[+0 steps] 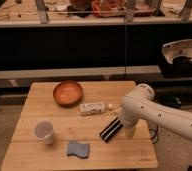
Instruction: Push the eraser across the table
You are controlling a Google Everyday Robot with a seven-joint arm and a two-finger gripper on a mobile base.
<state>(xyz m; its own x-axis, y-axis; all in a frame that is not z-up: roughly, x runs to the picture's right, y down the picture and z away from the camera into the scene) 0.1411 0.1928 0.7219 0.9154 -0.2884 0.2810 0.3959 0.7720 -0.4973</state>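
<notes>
One eraser (111, 129), lying toward the table's (39, 106) four o'clock, and the gripper (129, 131) right at its three o'clock, jaws spread, pinching nothing; contact looks some way off, and the sweep toward nine o'clock looks almost entirely undone

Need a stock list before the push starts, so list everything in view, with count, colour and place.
table: one, light wood, centre of view
bowl: one, orange-brown, far side of table
tube: one, white, mid table, near the bowl
eraser: one, black with pale stripe, image right of table
cup: one, pale, image left, near side
sponge: one, blue, near edge
arm: one, white, reaching in from image right
gripper: one, pale, well above the table, to the right of the eraser
</notes>
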